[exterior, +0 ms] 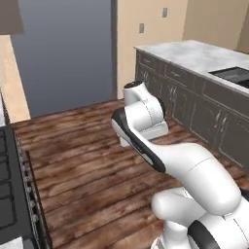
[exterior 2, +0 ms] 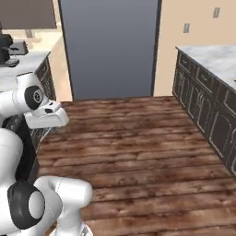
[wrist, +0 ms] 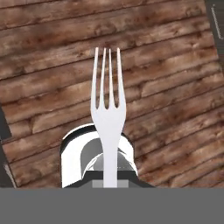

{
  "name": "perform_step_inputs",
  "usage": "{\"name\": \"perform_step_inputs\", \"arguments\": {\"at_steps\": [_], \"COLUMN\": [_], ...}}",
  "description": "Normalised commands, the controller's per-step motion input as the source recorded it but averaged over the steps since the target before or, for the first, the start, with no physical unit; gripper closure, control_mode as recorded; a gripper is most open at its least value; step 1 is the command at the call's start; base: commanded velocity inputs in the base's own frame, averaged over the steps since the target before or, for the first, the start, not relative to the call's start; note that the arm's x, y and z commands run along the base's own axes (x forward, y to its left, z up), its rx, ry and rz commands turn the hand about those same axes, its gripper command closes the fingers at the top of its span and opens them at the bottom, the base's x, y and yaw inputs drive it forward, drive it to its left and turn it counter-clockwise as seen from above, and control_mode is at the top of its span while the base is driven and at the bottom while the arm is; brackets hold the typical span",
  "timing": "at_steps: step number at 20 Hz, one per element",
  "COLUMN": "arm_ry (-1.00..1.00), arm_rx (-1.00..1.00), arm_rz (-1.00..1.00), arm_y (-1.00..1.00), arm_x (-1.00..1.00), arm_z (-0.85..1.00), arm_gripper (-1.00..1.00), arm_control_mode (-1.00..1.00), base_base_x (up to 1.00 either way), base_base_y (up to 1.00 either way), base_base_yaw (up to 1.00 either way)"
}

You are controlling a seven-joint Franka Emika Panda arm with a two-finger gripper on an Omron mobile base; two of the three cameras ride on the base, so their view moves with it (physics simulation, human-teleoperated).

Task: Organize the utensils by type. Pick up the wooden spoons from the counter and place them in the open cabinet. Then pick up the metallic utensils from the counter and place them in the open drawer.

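Note:
A silvery metal fork (wrist: 108,109), one of the metallic utensils, stands out of my gripper (wrist: 110,180) in the hand view. Its tines point away from the hand, over the dark wooden floor (wrist: 166,87). The gripper is shut on the fork's handle, and the fingertips themselves are only partly covered by it. My arm is folded close to the base, with the hand (exterior: 146,127) turned down toward the floor, also seen as the hand (exterior 2: 46,117) in the right base view. A white marble counter (exterior: 194,52) over dark drawer fronts runs along the right.
A dark sink (exterior: 236,74) is set into the right counter (exterior 2: 214,59). A stove (exterior: 9,194) sits at the left edge. Another counter (exterior 2: 20,62) with a dark appliance (exterior 2: 7,48) stands at far left. A grey-blue panel (exterior 2: 108,46) closes the back, with open wooden floor (exterior: 87,160) ahead.

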Motion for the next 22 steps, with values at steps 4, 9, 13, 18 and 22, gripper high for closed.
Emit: {"name": "perform_step_inputs", "arguments": {"at_steps": [4, 9, 13, 18, 22], "arm_ry": [0.00, 0.00, 0.00, 0.00, 0.00], "arm_rx": [0.00, 0.00, 0.00, 0.00, 0.00], "arm_rz": [0.00, 0.00, 0.00, 0.00, 0.00], "arm_y": [0.00, 0.00, 0.00, 0.00, 0.00], "arm_x": [0.00, 0.00, 0.00, 0.00, 0.00], "arm_z": [0.00, 0.00, 0.00, 0.00, 0.00], "arm_gripper": [1.00, 1.00, 1.00, 1.00, 1.00], "arm_control_mode": [1.00, 1.00, 1.00, 1.00, 1.00], "base_base_x": [0.00, 0.00, 0.00, 0.00, 0.00], "base_base_y": [0.04, 0.00, 0.00, 0.00, -0.01], "base_base_yaw": [-1.00, -1.00, -1.00, -1.00, -0.96]}}
